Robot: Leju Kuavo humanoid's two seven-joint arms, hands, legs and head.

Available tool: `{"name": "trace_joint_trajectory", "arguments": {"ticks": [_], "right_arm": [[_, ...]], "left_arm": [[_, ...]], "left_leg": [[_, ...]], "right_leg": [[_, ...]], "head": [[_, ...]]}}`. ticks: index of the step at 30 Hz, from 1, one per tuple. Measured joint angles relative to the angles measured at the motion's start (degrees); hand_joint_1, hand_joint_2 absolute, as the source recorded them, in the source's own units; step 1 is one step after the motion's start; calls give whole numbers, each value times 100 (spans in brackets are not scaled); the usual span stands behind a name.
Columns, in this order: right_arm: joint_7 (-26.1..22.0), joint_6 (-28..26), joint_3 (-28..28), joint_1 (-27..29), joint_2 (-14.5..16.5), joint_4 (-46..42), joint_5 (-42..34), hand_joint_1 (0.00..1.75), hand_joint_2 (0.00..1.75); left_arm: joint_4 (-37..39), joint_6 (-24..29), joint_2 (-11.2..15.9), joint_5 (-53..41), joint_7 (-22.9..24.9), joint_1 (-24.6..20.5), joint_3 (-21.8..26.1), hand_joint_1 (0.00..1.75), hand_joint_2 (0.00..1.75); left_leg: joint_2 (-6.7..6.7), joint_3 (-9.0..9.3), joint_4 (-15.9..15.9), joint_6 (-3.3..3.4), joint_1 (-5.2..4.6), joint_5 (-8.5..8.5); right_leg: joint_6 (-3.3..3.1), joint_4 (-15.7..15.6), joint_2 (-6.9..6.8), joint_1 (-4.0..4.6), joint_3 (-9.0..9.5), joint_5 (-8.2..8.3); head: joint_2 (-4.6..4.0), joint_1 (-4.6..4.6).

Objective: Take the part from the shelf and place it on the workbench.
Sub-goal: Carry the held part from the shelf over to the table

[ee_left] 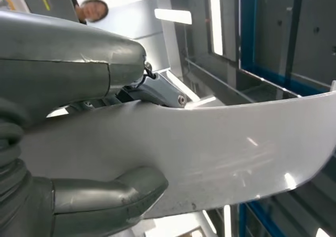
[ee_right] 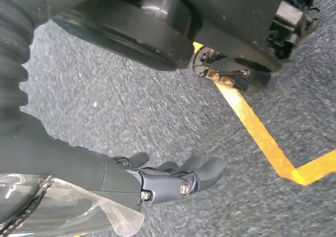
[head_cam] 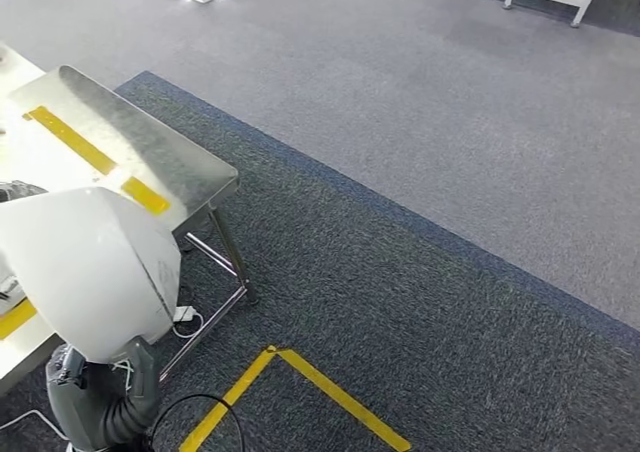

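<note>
The part (head_cam: 90, 262) is a large white curved shell. It hangs at the lower left of the head view, over the near edge of the steel workbench (head_cam: 162, 157). My left hand (ee_left: 79, 79) grips the part (ee_left: 238, 142), with the thick thumb (ee_left: 118, 192) under one face and the fingers over the other. In the head view the grey ribbed wrist (head_cam: 102, 402) and part of the hand show below the shell. My right hand (ee_right: 166, 179) hangs low over the carpet, its fingers loosely stretched out and holding nothing.
Yellow tape strips (head_cam: 72, 137) run across the workbench top, and its legs (head_cam: 230, 257) stand on dark carpet. A yellow floor line (head_cam: 332, 392) and a black cable (head_cam: 200, 412) lie near my feet. A blue shelf frame (ee_left: 245, 38) and a person (ee_left: 93, 9) are behind the part.
</note>
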Motion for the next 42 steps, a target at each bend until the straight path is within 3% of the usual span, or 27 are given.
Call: {"name": "trace_joint_trajectory", "arguments": {"ticks": [2,3,4,6,8,9,10,11,13,15,17,18,20,22,24,25,26,28,30,32,33,35,37,39,40,42], "right_arm": [[11,-54,1,-15,5,-4,1,0,175],[18,-77,3,-26,11,-7,10,0,175],[23,-95,5,-33,20,-10,19,0,175],[24,-110,8,-40,34,-13,31,0,175],[21,-120,8,-63,39,-13,30,0,175],[26,-123,7,-73,39,-13,30,0,175],[30,-128,7,-77,39,-13,31,0,175],[36,-129,7,-73,39,-13,34,0,175],[40,-128,8,-51,43,-9,38,0,175],[39,-127,8,-32,50,-4,39,0,175],[37,-126,8,-31,60,-3,40,0,175],[35,-122,7,-33,67,-4,41,0,175],[34,-119,6,-23,81,-4,44,0,175],[34,-132,3,4,82,-4,45,0,175],[34,-148,-3,20,79,-4,44,0,175],[34,-154,-6,18,79,-4,45,0,175],[35,-159,-7,17,78,-4,47,0,175],[38,-166,-8,19,79,-4,56,0,175],[42,-169,-9,28,78,-4,65,0,175],[44,-173,-12,23,76,-4,73,0,175],[44,-178,-12,10,72,-6,80,0,175],[42,-186,-8,3,66,-9,98,0,175],[20,-190,-7,6,62,-12,107,0,175],[-4,-197,-9,-29,60,-14,107,0,175],[-9,-201,-10,-46,58,-15,108,0,175],[-4,-209,-9,-46,58,-15,122,0,175]], "left_arm": [[10,30,-26,-24,0,12,18,175,175],[13,41,-46,-52,0,24,31,175,175],[14,49,-72,-90,0,31,47,175,175],[15,59,-144,-178,0,42,89,175,175],[18,60,-194,-228,0,49,130,175,175],[20,60,-209,-237,0,55,149,175,175],[22,61,-221,-241,0,58,168,175,175],[24,61,-235,-245,0,61,186,175,175],[25,61,-266,-266,0,64,215,175,175],[25,61,-310,-303,0,72,251,175,175],[22,62,-364,-323,0,99,315,175,175],[19,63,-392,-326,0,114,358,175,175],[10,66,-452,-330,0,126,457,175,175],[7,67,-531,-304,0,133,569,175,175],[7,67,-605,-257,0,151,689,175,175],[5,67,-632,-242,0,162,742,175,175],[-1,67,-659,-230,0,172,788,175,175],[-30,67,-721,-210,0,182,874,175,175],[-69,67,-781,-190,0,185,951,175,175],[-93,67,-821,-197,0,209,1012,175,175],[-101,67,-840,-215,0,226,1039,175,175],[-114,67,-883,-265,0,225,1080,175,175],[-118,67,-920,-312,0,206,1101,175,175],[-118,66,-939,-374,0,206,1120,175,175],[-118,66,-951,-410,0,208,1131,175,175],[-119,66,-976,-484,0,210,1157,175,175]], "left_leg": [[-132,11,-57,40,4,-11],[-213,35,-94,63,26,-2],[-289,61,-130,88,52,10],[-436,95,-167,122,88,22],[-594,100,-164,132,94,16],[-678,112,-163,131,95,9],[-768,130,-160,124,98,-1],[-861,151,-153,109,106,-15],[-1024,158,-118,59,114,-49],[-1156,103,-89,-3,121,-52],[-1263,55,-86,-73,142,-31],[-1218,37,-59,-107,142,-48],[-961,-98,244,-168,133,-230],[-685,-426,934,-216,142,-567],[-595,-680,1455,-229,163,-713],[-575,-669,1434,-219,167,-629],[-543,-548,1197,-191,161,-452],[-339,-167,455,-91,109,-116],[-165,57,13,-4,45,-46],[-231,80,-57,35,29,-82],[-293,93,-90,50,47,-68],[-414,128,-162,83,95,-37],[-528,139,-185,111,119,-34],[-659,146,-183,124,125,-46],[-738,157,-181,118,130,-53],[-924,186,-160,78,152,-81]], "right_leg": [[49,-28,-143,14,70,-41],[76,-7,-96,14,98,-87],[100,109,36,9,72,-173],[137,740,425,-13,-250,-453],[160,1490,580,-25,-716,-632],[168,1629,593,-27,-854,-565],[173,1535,604,-31,-882,-379],[178,1231,640,-41,-808,-108],[190,513,886,-82,-559,280],[151,174,1082,-98,-409,313],[62,119,1018,-86,-367,289],[24,100,954,-88,-353,297],[-44,63,803,-102,-311,300],[-88,56,633,-82,-279,270],[-104,57,465,-61,-250,234],[-106,57,389,-51,-227,213],[-103,56,317,-37,-195,190],[-83,53,182,-1,-134,131],[-33,45,54,30,-98,77],[21,18,-70,44,-42,50],[45,17,-51,42,-30,28],[99,245,209,22,-121,-125],[144,915,511,-9,-487,-428],[182,1520,584,-22,-846,-579],[200,1562,592,-32,-901,-492],[240,1050,677,-76,-723,-49]], "head": [[0,4],[0,17],[0,34],[0,74],[0,81],[0,79],[0,80],[0,81],[0,85],[0,87],[0,86],[0,83],[0,50],[0,18],[0,17],[0,17],[0,17],[0,20],[0,20],[0,16],[0,17],[0,32],[0,46],[0,47],[0,46],[0,47]]}}
